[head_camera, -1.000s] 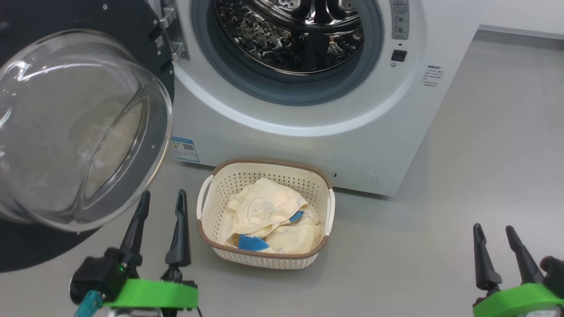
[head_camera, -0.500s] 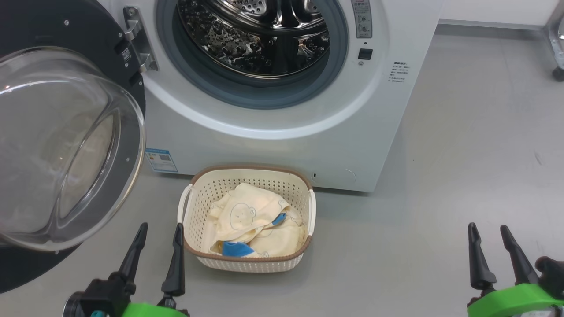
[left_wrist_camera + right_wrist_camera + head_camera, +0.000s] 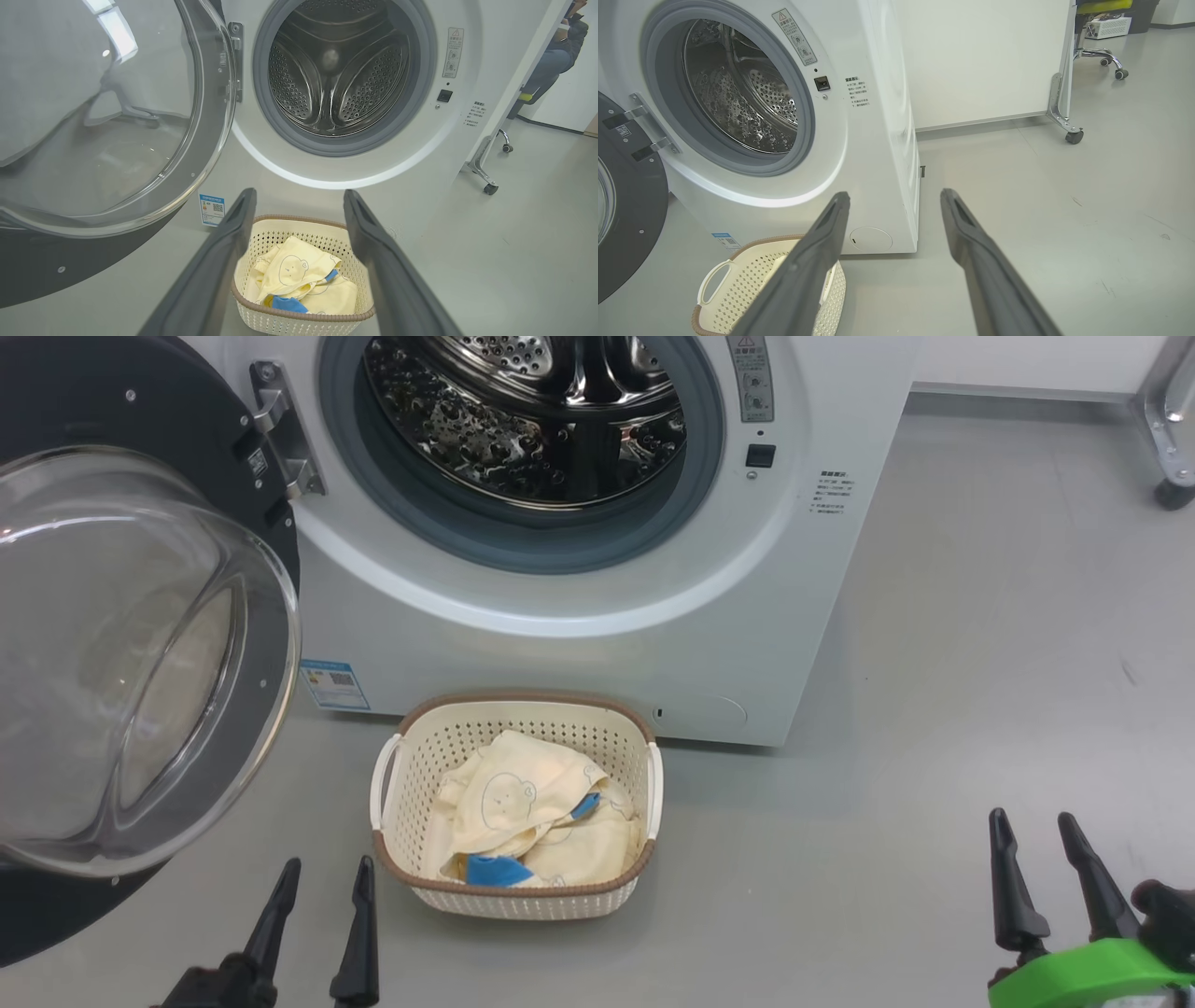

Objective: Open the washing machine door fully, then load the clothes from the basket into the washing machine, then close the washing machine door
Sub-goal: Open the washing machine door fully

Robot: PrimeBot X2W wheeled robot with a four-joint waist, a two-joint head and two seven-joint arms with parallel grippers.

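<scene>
One open door (image 3: 140, 644) beside basket (image 3: 523, 698); castor (image 3: 1172, 493) beyond.

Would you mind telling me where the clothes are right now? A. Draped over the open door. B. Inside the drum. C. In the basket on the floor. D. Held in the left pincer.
C: the clothes lie in the basket in front of the washing machine, whose drum is bare, and the left pincer is open with nothing in it.
</scene>
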